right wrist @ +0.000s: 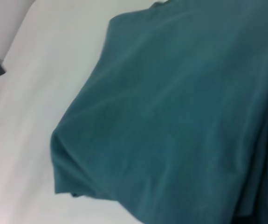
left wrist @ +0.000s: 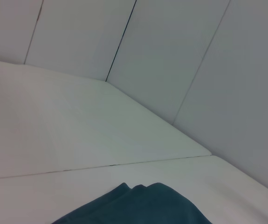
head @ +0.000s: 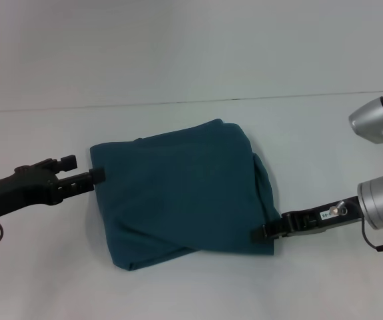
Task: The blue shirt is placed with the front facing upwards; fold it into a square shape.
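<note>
Blue shirt (head: 178, 193), soft and limp, is lying folded on the counter (head: 191, 67); only the right gripper (head: 261, 233) is touching its edge, grip unreadable.

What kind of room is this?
Probably a lab or test bench: a bare white table, plain panelled walls, and two robot grippers, left and right, near a folded shirt.

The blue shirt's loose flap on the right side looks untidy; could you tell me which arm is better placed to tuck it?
Probably the right: the right gripper sits at the blue shirt just below that bulge, while the left gripper is raised on the opposite side.
</note>
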`<state>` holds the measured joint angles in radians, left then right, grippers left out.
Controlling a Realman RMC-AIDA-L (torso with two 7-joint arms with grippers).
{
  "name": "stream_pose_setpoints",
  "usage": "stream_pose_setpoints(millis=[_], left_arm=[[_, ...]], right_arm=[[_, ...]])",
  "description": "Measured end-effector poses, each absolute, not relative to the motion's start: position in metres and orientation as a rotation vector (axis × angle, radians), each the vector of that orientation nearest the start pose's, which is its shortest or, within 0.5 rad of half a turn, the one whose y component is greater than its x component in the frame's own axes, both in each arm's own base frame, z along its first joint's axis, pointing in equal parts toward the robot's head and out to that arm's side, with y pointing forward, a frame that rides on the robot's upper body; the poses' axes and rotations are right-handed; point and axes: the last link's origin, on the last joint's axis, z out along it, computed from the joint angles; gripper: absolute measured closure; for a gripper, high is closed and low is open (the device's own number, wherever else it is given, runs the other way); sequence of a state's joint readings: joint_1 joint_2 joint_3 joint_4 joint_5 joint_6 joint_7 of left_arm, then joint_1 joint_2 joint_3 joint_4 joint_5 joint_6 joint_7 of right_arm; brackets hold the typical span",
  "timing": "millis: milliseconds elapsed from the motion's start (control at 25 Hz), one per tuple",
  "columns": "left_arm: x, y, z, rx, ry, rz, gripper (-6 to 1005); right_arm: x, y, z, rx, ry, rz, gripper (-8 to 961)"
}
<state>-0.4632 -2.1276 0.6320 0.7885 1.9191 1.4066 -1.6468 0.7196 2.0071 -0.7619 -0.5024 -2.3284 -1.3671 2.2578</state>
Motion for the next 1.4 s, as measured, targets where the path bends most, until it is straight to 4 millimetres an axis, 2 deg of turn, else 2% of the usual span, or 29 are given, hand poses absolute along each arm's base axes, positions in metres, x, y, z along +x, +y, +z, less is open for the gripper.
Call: stream_pose_setpoints(millis=[160,360,600,880,1400], left_arm=[[-0.276,0.345,0.023,-2.384,-0.959,-0.79,122],[-0.276,0.345,0.023,-2.384,-0.957,-0.788,122],[-0.277,0.344,0.023,-2.385,-0.951,-0.785,123],[-0.278,0.343,0.023,-2.385,-0.952,-0.782,123],[-0.281,0.341,0.022,-2.378,-0.957,-0.772,123]], right_arm=[[0.276,0.364,-0.018,-2.416,1.732,0.256,449],[0.277,0.362,-0.02,-2.411,1.751,0.263,705],[0.277,0.362,-0.02,-2.412,1.754,0.264,933],[0.276,0.363,-0.02,-2.414,1.737,0.271,940],[0.267,0.381,-0.002,-2.384,1.622,0.347,938]])
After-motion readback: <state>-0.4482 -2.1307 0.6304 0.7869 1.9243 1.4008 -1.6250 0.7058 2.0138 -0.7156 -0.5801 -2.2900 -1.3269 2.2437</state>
